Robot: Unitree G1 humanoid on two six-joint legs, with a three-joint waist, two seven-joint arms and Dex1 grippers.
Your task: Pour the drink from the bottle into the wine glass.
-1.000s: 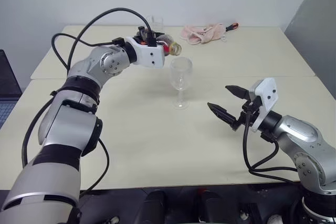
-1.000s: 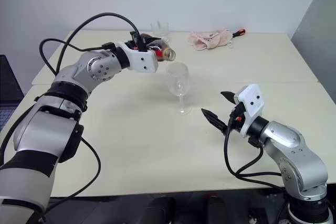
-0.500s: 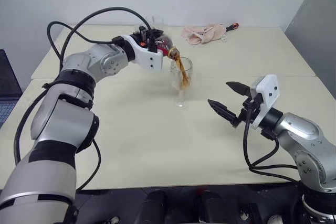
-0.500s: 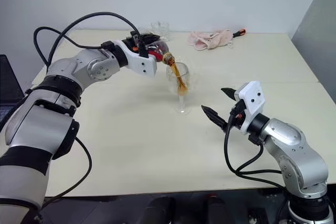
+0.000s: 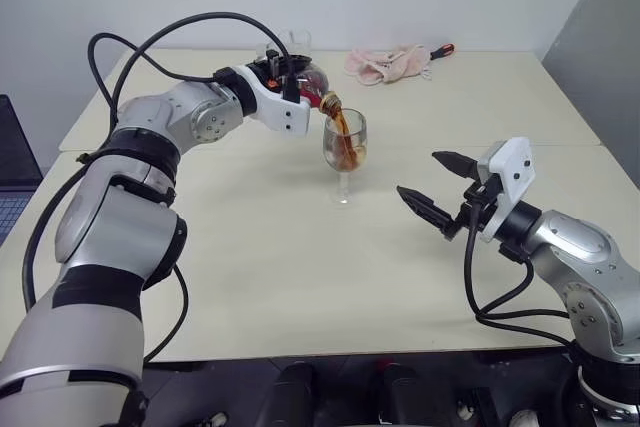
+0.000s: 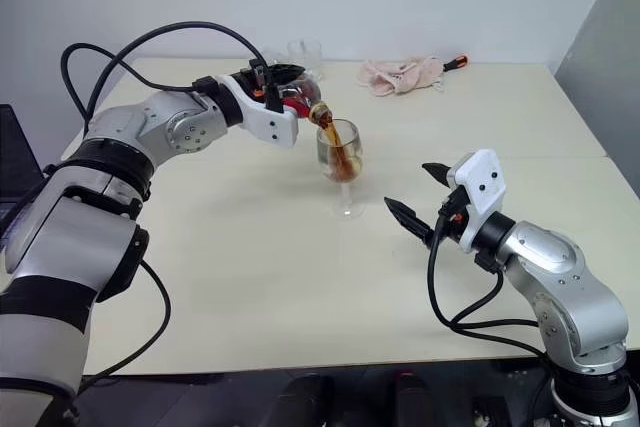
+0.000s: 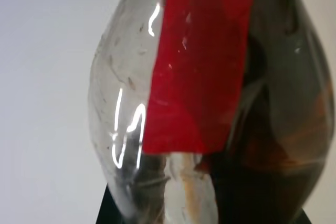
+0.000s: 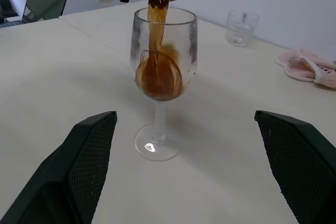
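1. Left gripper (image 5: 296, 80) clamps the tilted bottle (image 5: 312, 83) above the wine glass (image 5: 344, 152)
2. Drink (image 8: 159, 74) streams into its bowl
3. Right gripper (image 5: 438, 187) gapes empty beside the glass

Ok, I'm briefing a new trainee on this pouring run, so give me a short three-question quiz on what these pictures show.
1. True or false: the left hand is shut on the bottle, which is tipped with its mouth over the wine glass.
2. What lies at the far side of the table beside the pink cloth? A) a tumbler B) a plate C) a spoon
3. How does the right hand stand, and does it touch the wine glass?

Key:
1. True; the drink streams into the bowl.
2. A.
3. Open, holding nothing, apart from the glass.
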